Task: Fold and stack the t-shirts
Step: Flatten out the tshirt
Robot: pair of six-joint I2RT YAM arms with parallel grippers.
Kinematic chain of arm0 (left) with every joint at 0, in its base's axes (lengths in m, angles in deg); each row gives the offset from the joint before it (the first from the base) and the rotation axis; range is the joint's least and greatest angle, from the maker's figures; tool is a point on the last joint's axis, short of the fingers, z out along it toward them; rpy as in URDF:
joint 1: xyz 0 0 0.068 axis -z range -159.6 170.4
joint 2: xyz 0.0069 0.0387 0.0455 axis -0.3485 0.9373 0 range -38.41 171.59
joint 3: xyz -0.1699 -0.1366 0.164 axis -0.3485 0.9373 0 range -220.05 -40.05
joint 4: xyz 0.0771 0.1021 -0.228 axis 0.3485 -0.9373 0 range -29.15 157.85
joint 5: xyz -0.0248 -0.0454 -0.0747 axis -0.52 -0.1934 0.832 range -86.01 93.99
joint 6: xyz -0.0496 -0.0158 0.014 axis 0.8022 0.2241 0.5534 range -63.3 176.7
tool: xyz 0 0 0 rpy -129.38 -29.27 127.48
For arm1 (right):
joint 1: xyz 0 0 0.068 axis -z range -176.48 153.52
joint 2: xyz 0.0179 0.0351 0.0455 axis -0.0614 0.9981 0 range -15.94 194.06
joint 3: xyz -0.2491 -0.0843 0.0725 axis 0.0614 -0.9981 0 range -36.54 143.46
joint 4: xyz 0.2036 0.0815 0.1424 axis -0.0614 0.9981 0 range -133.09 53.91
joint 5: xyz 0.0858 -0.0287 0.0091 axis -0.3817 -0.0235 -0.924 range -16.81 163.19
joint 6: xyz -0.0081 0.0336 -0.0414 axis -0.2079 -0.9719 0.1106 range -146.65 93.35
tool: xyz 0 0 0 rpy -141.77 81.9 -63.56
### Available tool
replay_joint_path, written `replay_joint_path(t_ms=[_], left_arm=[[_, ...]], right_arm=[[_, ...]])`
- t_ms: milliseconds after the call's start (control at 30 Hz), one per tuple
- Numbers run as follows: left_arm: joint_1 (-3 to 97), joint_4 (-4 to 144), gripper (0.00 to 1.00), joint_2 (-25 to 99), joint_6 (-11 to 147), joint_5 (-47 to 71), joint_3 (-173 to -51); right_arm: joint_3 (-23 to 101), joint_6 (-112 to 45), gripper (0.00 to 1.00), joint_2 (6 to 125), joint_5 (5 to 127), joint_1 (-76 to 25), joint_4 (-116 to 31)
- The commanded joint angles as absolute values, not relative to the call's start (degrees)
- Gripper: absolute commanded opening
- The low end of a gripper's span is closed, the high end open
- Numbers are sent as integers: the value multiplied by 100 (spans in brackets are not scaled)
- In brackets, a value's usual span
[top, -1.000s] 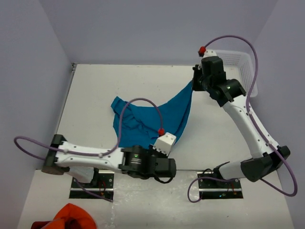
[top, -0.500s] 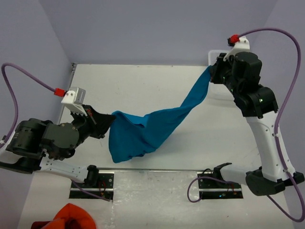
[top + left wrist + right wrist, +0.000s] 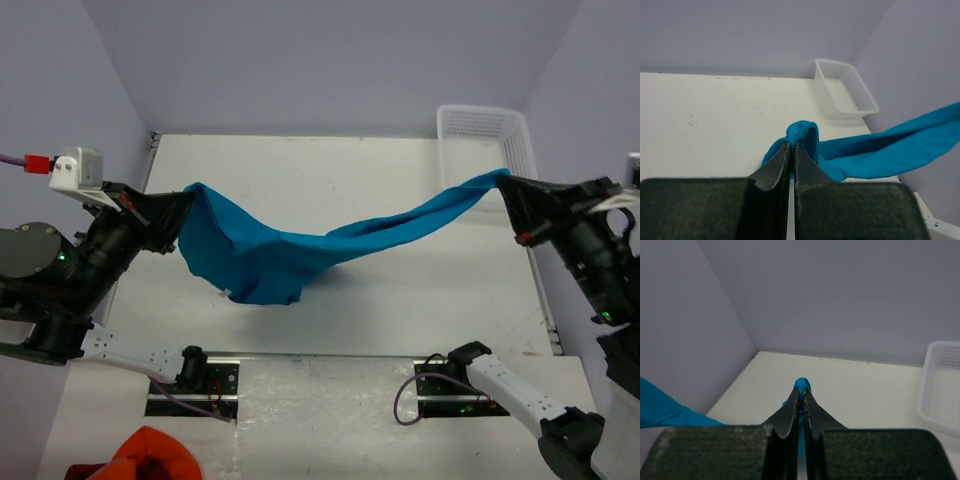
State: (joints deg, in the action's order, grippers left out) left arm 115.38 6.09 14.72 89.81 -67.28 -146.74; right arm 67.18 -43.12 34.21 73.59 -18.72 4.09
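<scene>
- While I hold the t-shirt (image 3: 300,255) up between both arms, it hangs over the bench (image 3: 330,165) as one long sagging band. It runs from the left edge across to the right edge.
- My left end effector (image 3: 183,208) is above the left edge, its jaws pressed together on a bunched fold of the t-shirt. My left wrist view shows a loop of teal cloth poking out past the tips.
- My right end effector (image 3: 507,186) is above the right edge, on the near side of the basket (image 3: 480,125). Its jaws are likewise clamped on the other end of the t-shirt, with a small teal tuft showing beyond the tips.
- The widest, lowest part of the t-shirt droops left of the bench's middle, toward the near edge. I cannot tell whether it touches the surface there.
- From that low part the cloth narrows and climbs to the right end effector.
- The white basket stands at the far right corner.
- An orange cloth (image 3: 150,455) lies bunched past the near edge, by the near left corner, well apart from the t-shirt.
</scene>
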Motion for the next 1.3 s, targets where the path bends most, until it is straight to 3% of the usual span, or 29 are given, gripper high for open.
replay_joint_path(t_ms=[0, 233, 433, 567, 700, 1033, 1067, 1167, 1233, 1267], left_arm=[[11470, 1896, 0, 1319, 7588, -7045, -14912], [11505, 2531, 0, 1239, 6664, -7870, -14904], [11506, 1628, 0, 1187, 7629, -7854, -14771], [11497, 1616, 0, 976, 7456, -7784, -14850], [11506, 2047, 0, 818, 7104, -7941, -14649], [11514, 1960, 0, 818, 7138, -8021, -14437], [11514, 1943, 0, 809, 7156, -8030, -14420], [11532, 1969, 0, 774, 7086, -8204, -14385], [11576, 2213, 0, 747, 6919, -8372, -14349], [11637, 2406, 0, 730, 6570, -8555, -14219]], right_arm=[[7243, -4326, 0, 3047, 7142, -1898, 454], [7245, -4334, 0, 3204, 7723, -1889, 832], [6172, -4537, 0, 3205, 7354, -1898, 393], [6434, -4265, 0, 2933, 7354, -1898, 121], [7375, -4396, 0, 3309, 6950, -1898, 891], [5154, -4703, 0, 2950, 6906, -1898, 209], [4952, -4712, 6, 3002, 6906, -1898, 104], [4862, -4721, 9, 3396, 6932, -1898, -81], [4941, -4617, 17, 3757, 7098, -1898, -274], [5020, -4555, 46, 4272, 7204, -1898, -449]])
